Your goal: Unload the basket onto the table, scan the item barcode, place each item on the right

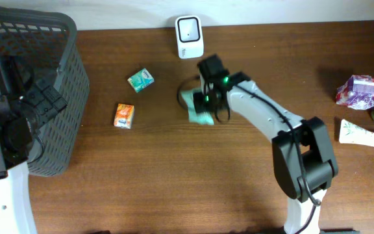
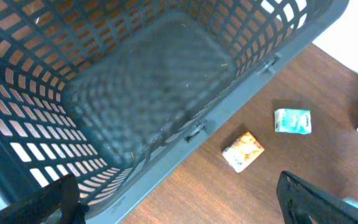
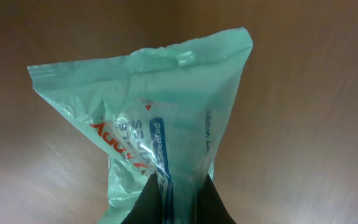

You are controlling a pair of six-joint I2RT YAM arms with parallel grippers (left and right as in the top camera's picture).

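The right end effector (image 3: pixel 178 194) pinches a pale green plastic wipes packet (image 3: pixel 160 106), while the left end effector (image 2: pixel 185 208) gapes wide above the dark grey mesh basket (image 2: pixel 135 93).

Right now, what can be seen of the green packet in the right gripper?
The green packet is a soft, glossy plastic pouch, mint coloured, with red and blue print reading wipes and a flat sealed end. The right gripper is shut on its other end, creasing it. It is over the brown table.
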